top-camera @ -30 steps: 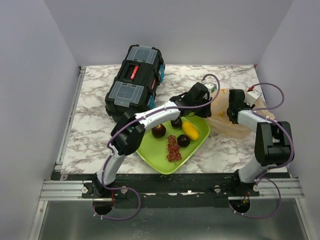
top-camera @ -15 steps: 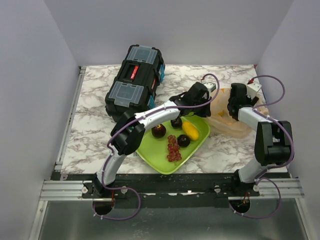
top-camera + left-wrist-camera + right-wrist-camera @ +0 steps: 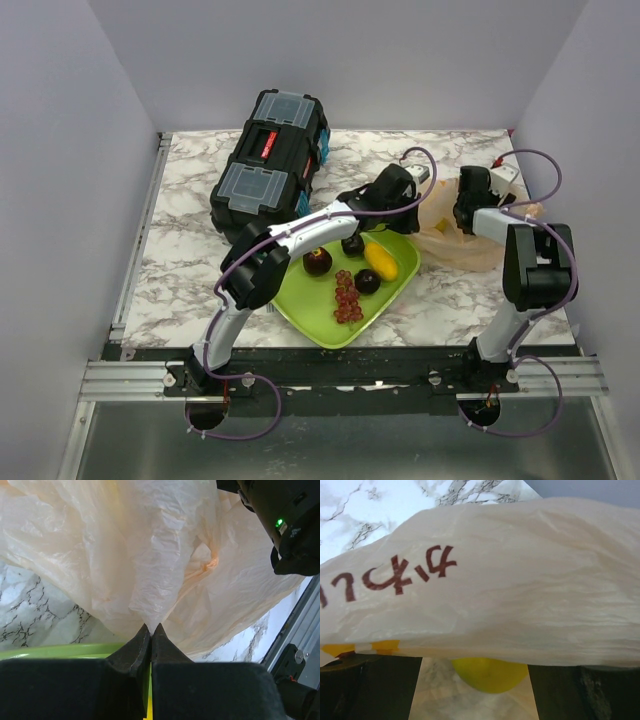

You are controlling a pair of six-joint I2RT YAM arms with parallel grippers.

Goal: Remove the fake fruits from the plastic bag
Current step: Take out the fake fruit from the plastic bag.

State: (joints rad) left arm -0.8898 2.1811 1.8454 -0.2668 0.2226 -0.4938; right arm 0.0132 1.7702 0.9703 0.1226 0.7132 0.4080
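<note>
The peach-orange plastic bag [image 3: 470, 243] lies right of the lime-green tray [image 3: 305, 305]. My left gripper [image 3: 408, 197] is shut on a pinch of the bag's left edge, and the film [image 3: 150, 555] rises from its closed tips [image 3: 150, 628]. My right gripper [image 3: 463, 214] is at the bag's mouth and open. In the right wrist view [image 3: 475, 690] a yellow fruit [image 3: 490, 674] lies ahead between its fingers, under the bag film [image 3: 520, 590]. On the tray lie a yellow fruit [image 3: 380, 260], three dark maroon ones [image 3: 318, 262] and a red grape bunch [image 3: 346, 297].
A black toolbox [image 3: 270, 165] stands at the back left, just behind my left arm. Grey walls close in the marble table [image 3: 190, 260] on three sides. In the left wrist view my right arm [image 3: 285, 520] is at the top right and the tray's rim [image 3: 60, 651] at the lower left.
My right wrist has swung toward the far side and the arm has drawn in closer to the bag. My left gripper has kept its hold and place.
</note>
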